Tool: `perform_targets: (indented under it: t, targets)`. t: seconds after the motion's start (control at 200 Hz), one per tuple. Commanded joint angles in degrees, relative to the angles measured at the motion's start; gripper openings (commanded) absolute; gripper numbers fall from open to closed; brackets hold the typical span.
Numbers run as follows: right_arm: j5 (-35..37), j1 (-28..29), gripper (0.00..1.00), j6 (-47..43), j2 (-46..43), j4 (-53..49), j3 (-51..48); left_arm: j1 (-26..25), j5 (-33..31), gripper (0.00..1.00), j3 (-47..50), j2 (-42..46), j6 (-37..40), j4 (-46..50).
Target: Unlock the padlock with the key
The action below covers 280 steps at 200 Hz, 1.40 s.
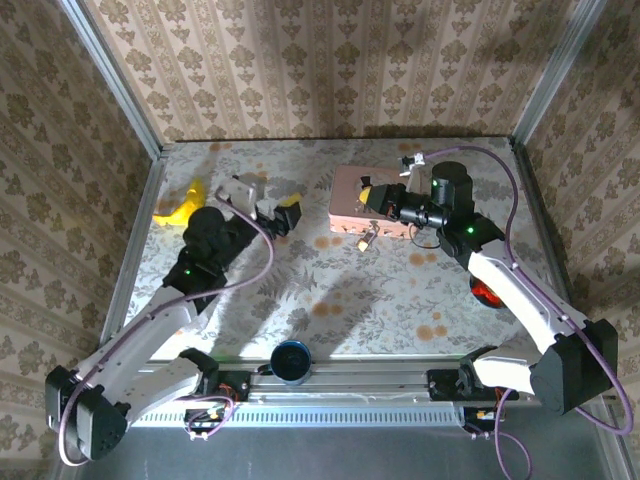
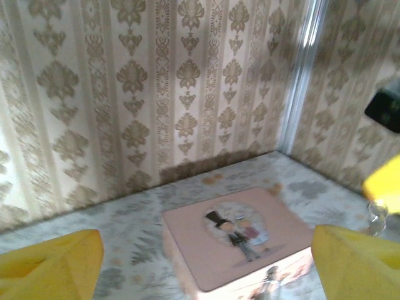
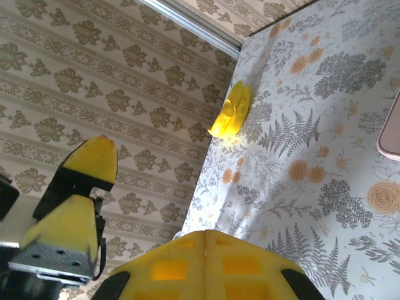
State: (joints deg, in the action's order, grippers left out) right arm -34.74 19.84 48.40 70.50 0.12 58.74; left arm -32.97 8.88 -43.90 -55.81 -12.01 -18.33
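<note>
A small brass-coloured piece (image 1: 363, 241), likely the padlock, sits just off the front edge of the pink picture box (image 1: 352, 200), with a thin pale stem rising from it; I cannot make out a key. My right gripper (image 1: 368, 192) hovers over the box, and its yellow fingers (image 3: 206, 262) are pressed together with nothing showing between them. My left gripper (image 1: 268, 200) is open to the left of the box and faces it. In the left wrist view its yellow fingers (image 2: 50, 262) frame the box (image 2: 237, 240).
A yellow banana (image 1: 183, 205) lies at the back left by the wall, also in the right wrist view (image 3: 231, 112). A dark round cup (image 1: 291, 361) stands at the near edge between the arm bases. A red object (image 1: 487, 292) lies under the right arm. Patterned walls close in three sides.
</note>
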Motion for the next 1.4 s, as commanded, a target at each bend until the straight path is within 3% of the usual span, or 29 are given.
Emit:
perform_targets:
  t: [0.0,0.075,0.16,0.34,0.465,0.54,0.645,0.78,0.84,0.955,1.095,1.395]
  targets:
    - [0.01,-0.32,0.00,1.53,-1.50,3.86,-1.16,2.06,17.77,0.82,0.18,-4.50,-20.33,-6.26]
    - [0.10,-0.31,0.00,2.02,-1.79,4.00,-1.21,2.56,21.81,0.74,1.08,-8.11,-23.36,-13.05]
    - [0.35,-0.26,0.00,2.77,-2.11,3.83,-1.14,1.82,24.68,0.65,0.88,-11.51,-21.84,-15.94]
    - [1.48,-0.32,0.00,4.72,-2.81,3.50,-1.28,-3.59,22.31,0.63,0.87,-15.45,-8.92,-17.25]
    - [3.99,-0.32,0.00,2.23,-3.48,-1.83,-0.73,-2.57,20.10,0.59,1.29,-17.74,-11.70,-18.93]
    - [10.42,0.45,0.00,-3.17,-4.30,-13.04,1.13,-1.81,15.53,0.61,2.98,-17.26,-13.84,-19.13]
    - [22.12,2.99,0.00,-9.58,-5.23,-27.22,3.12,-0.51,4.92,0.73,5.23,-14.50,-17.11,-13.73]
    - [33.07,7.39,0.00,-14.91,-3.11,-37.80,3.49,0.16,-6.40,1.00,7.11,-10.22,-19.10,-5.85]
    - [35.92,10.56,0.00,-17.29,-0.11,-39.70,3.78,0.10,-10.86,1.00,7.42,-8.61,-20.16,-2.44]
    - [39.19,16.36,0.11,-22.03,8.42,-40.54,6.64,0.19,-19.76,1.00,7.78,-5.90,-22.99,4.72]
    - [41.23,18.84,0.20,-28.89,20.84,-41.62,13.34,0.32,-28.45,1.00,7.51,-2.36,-24.65,14.25]
    - [44.46,20.17,0.41,-43.45,38.78,-46.41,26.85,2.48,-35.78,1.00,11.36,7.03,-25.17,21.03]
